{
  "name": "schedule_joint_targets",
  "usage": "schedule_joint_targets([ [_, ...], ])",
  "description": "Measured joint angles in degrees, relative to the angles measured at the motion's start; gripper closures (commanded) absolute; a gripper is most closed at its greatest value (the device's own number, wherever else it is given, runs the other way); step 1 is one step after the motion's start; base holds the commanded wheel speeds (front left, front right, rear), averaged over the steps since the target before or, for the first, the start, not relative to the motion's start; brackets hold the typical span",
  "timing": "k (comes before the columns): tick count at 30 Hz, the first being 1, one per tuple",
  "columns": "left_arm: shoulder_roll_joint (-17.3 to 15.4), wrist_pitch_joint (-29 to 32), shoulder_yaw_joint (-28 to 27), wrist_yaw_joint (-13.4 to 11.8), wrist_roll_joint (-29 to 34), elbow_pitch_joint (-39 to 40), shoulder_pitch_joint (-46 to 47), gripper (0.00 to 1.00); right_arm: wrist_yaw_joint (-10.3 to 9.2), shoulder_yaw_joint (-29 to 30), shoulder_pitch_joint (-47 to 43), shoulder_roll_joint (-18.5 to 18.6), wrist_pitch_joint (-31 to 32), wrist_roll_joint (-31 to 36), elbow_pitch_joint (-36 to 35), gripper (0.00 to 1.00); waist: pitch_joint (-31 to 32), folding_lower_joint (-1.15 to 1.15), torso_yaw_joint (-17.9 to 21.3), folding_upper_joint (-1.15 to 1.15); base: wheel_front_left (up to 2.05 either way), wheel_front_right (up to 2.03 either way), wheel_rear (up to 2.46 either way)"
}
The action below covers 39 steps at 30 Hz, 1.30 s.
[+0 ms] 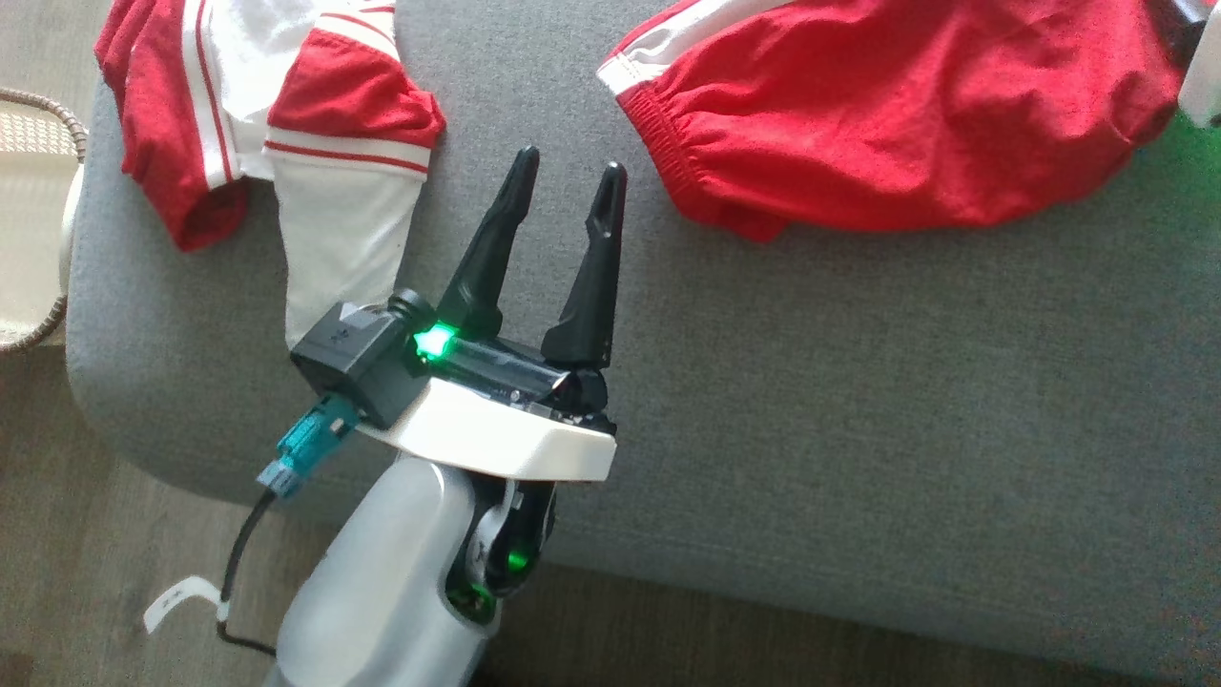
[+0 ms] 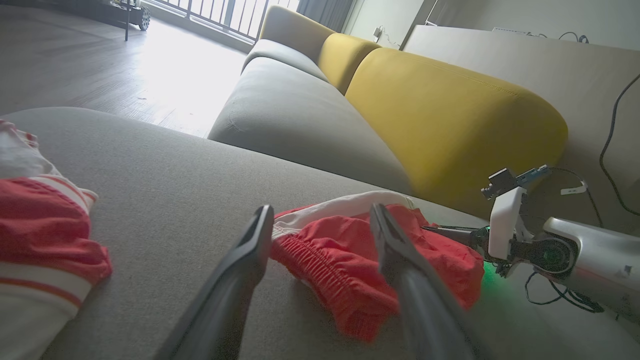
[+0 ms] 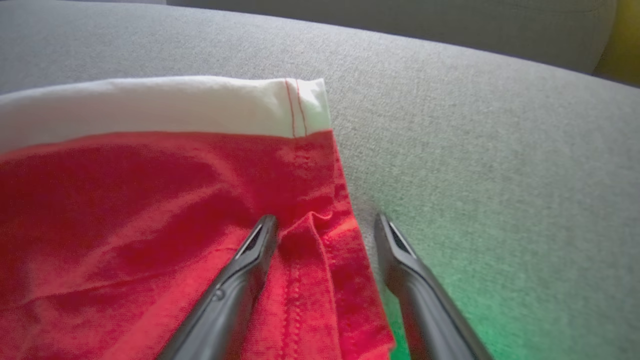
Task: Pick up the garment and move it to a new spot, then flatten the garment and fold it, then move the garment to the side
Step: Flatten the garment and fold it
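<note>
The garment (image 1: 897, 124) is a pair of red shorts with white trim, lying crumpled on the grey sofa seat (image 1: 858, 429) at the upper right of the head view. My left gripper (image 1: 569, 164) hovers open over bare cushion to the left of it, holding nothing; in the left wrist view the left gripper (image 2: 321, 210) points at the shorts' (image 2: 340, 250) elastic waistband. My right gripper (image 3: 326, 219) is open low over the shorts' red side seam (image 3: 305, 280), near a white-hemmed corner (image 3: 300, 105). The left wrist view shows the right gripper (image 2: 442, 231) at the shorts' far side.
A red-and-white shirt (image 1: 286, 124) lies bunched at the seat's left end. A wicker basket (image 1: 29, 219) stands on the wooden floor (image 1: 114, 572) beyond that end. Yellow back cushions (image 2: 450, 115) rise behind the seat, and another grey seat (image 2: 300, 110) adjoins it.
</note>
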State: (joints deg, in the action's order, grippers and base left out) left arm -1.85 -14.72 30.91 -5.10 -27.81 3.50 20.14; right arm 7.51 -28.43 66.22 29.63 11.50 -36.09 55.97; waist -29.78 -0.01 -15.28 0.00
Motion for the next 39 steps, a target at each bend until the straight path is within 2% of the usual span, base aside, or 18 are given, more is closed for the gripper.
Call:
schedule_joint_targets([
  [1, -0.03, 0.00, -0.04, -0.04, 0.00, 0.02, 0.00, 0.00, -0.01, -0.25, 0.02, 0.23, 1.00, -0.48, -0.38, 0.51, 0.04, 0.00, -0.08, 0.00, 0.00, 0.00, 0.00],
  [3, -0.04, 0.00, -0.11, -0.45, 0.01, 0.04, -0.01, 0.00, -0.01, -1.31, 0.01, 0.52, 3.28, -1.52, -1.44, 1.00, 0.20, 0.00, 0.04, 0.00, 0.00, 0.00, 0.00],
  [7, -0.05, 0.00, -0.42, -0.53, 0.48, 0.13, -0.01, 0.00, -0.01, -3.47, -0.37, 0.41, 6.57, -3.65, -4.17, 1.00, 0.80, 0.00, 1.06, 0.00, 0.00, 0.00, 0.00],
  [13, -0.07, 0.00, -0.55, -0.45, 0.81, 0.16, -0.01, 0.00, 0.00, -3.43, -2.99, 0.57, 5.57, -4.44, -5.89, 1.00, 1.85, 0.00, 3.37, 0.00, 0.00, 0.00, 0.00],
  [25, -0.16, 0.00, -3.57, -0.35, 2.68, -0.08, -2.01, 0.00, 0.00, 1.24, -6.20, 1.71, 1.92, -3.90, -5.13, 1.00, 4.34, 0.00, 9.95, 0.00, 0.00, 0.00, 0.00],
  [31, -0.20, 0.00, -3.77, 0.58, 3.54, -0.54, -2.11, 0.00, 0.00, 4.59, -6.99, 2.08, 1.02, -2.20, -4.90, 1.00, 4.92, 0.01, 12.86, 0.00, 0.00, 0.00, 0.00],
  [34, -0.21, 0.00, -3.80, 0.58, 3.54, -1.27, -2.11, 0.00, 0.00, 4.64, -7.10, 1.19, 1.10, -1.72, -6.86, 1.00, 5.52, 0.01, 13.24, 0.00, 0.00, 0.00, 0.00],
  [39, -0.24, 0.00, -3.83, 0.60, 3.53, -1.85, -2.25, 0.00, 0.00, 3.90, -7.04, -1.22, 3.08, -1.33, -13.94, 1.00, 7.34, 0.01, 13.44, 0.00, 0.00, 0.00, 0.00],
])
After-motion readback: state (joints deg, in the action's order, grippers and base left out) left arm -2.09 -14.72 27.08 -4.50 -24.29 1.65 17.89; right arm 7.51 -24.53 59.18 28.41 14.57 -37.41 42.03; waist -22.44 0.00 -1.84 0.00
